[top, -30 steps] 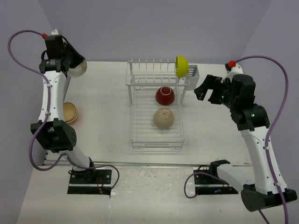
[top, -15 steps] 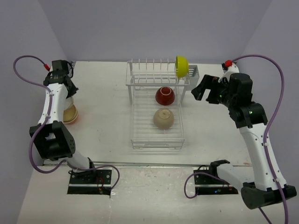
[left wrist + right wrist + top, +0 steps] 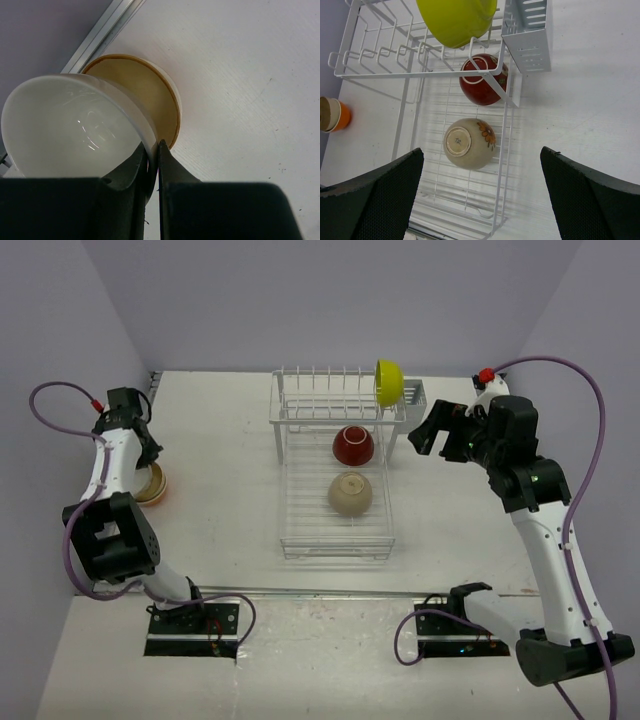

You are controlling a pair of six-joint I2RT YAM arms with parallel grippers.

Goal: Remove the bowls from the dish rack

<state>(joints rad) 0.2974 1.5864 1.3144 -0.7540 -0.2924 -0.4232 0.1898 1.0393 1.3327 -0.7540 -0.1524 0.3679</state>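
— What is at nine o'clock on the white table (image 3: 220,490)?
— The left gripper (image 3: 152,152), its jaws clamped on the rim of a glossy cream ceramic bowl (image 3: 70,125). That bowl hangs tilted just over a matt beige bowl (image 3: 150,95) nested in an orange bowl (image 3: 342,117). I cannot tell whether they touch.
— And the white wire dish rack (image 3: 300,510)?
— It is at the table's centre. A lime-yellow bowl (image 3: 389,381) stands on edge in the tines at its one o'clock, beside the small cutlery basket (image 3: 412,398). On the flat grid, a dark red bowl with a white foot ring (image 3: 353,445) lies upside down. At its six o'clock is a beige bowl with a flower pattern (image 3: 350,493), also upside down.
— The right gripper (image 3: 432,432)?
— At the rack's two o'clock, jaws wide apart, holding nothing.
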